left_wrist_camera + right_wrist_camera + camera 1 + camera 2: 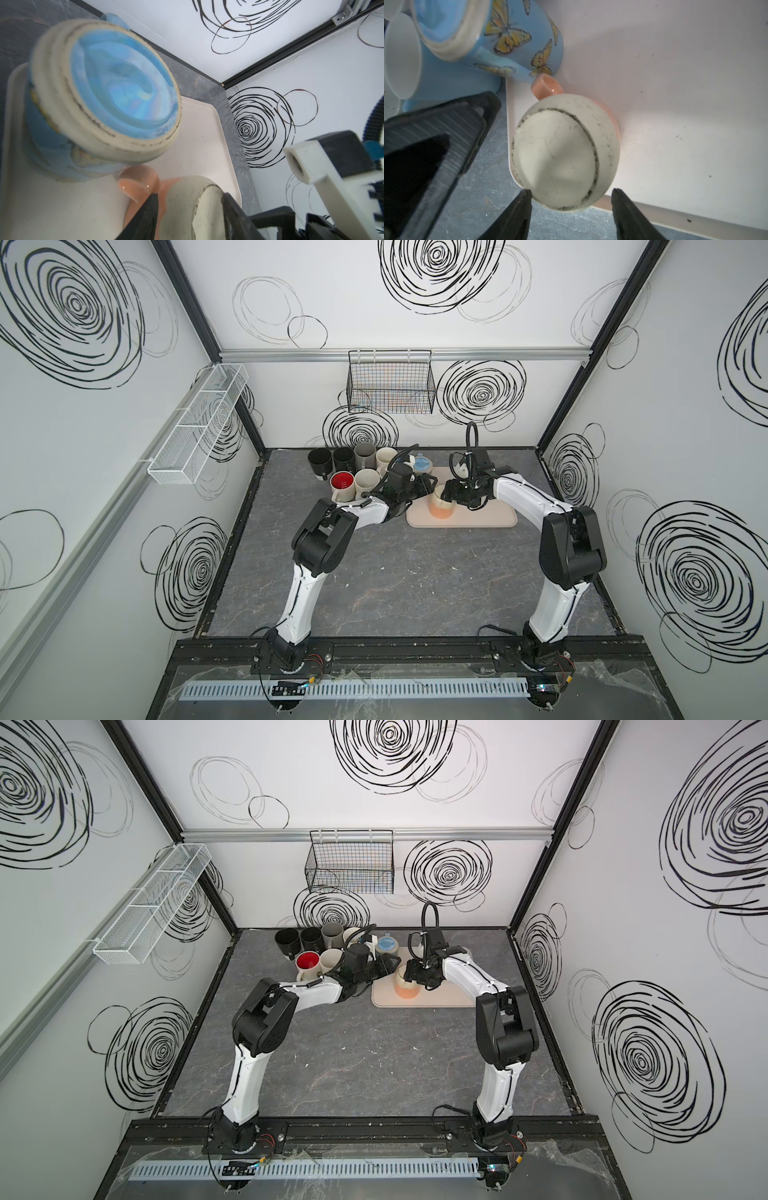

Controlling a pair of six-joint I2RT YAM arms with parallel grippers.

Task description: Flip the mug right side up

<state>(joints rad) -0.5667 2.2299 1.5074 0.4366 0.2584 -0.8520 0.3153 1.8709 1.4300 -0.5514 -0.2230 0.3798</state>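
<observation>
1. both spread, holding nothing: my right tool (571,190) straddles the mug (556,151), lower centre; my left tool (189,195) hangs beside it.
2. the mug sits base-up at the tray's (675,104) edge, centre frame.
3. grasping step, i judge: next, close on its wall, lift, flip.

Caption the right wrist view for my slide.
Right gripper, jaws open, at the upside-down orange mug on the tray.

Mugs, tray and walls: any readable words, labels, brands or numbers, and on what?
None readable.
The blue butterfly-printed ceramic mug carries only butterfly pictures; the upside-down peach ceramic mug shows a bare, scuffed cream base; the white walls bear only black scribbled spirals.
</observation>
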